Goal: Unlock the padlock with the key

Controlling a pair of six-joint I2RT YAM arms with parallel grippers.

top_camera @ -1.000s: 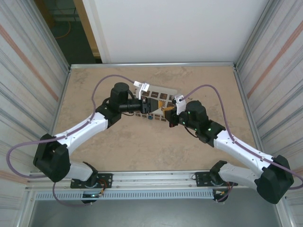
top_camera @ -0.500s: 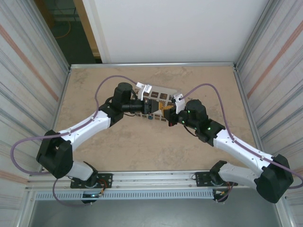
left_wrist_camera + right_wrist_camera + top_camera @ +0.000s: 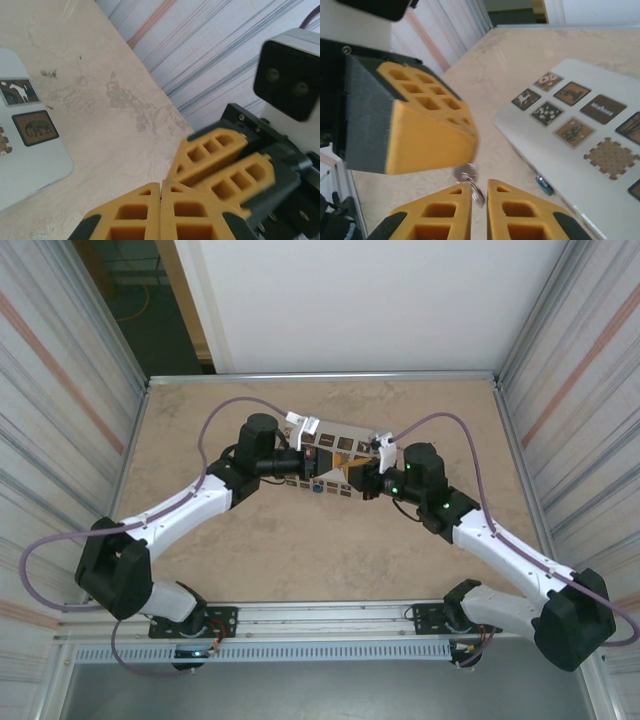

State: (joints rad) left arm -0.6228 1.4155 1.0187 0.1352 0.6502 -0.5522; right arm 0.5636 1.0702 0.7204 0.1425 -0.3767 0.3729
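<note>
Left gripper (image 3: 160, 192): clenched, pads together, tip right at the key ring (image 3: 468, 176).
Right gripper (image 3: 479, 192): a sliver apart around that ring; holding or loose, cannot tell.
Padlock (image 3: 544, 184): unheld on the tabletop (image 3: 520, 50), just beside the white box (image 3: 530, 130).
Progress: key not in, the unlocking is all ahead.

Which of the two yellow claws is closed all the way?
The left gripper: its yellow fingertips meet with no gap. The right gripper has its tips slightly apart, with a silvery ring at the gap.
</note>
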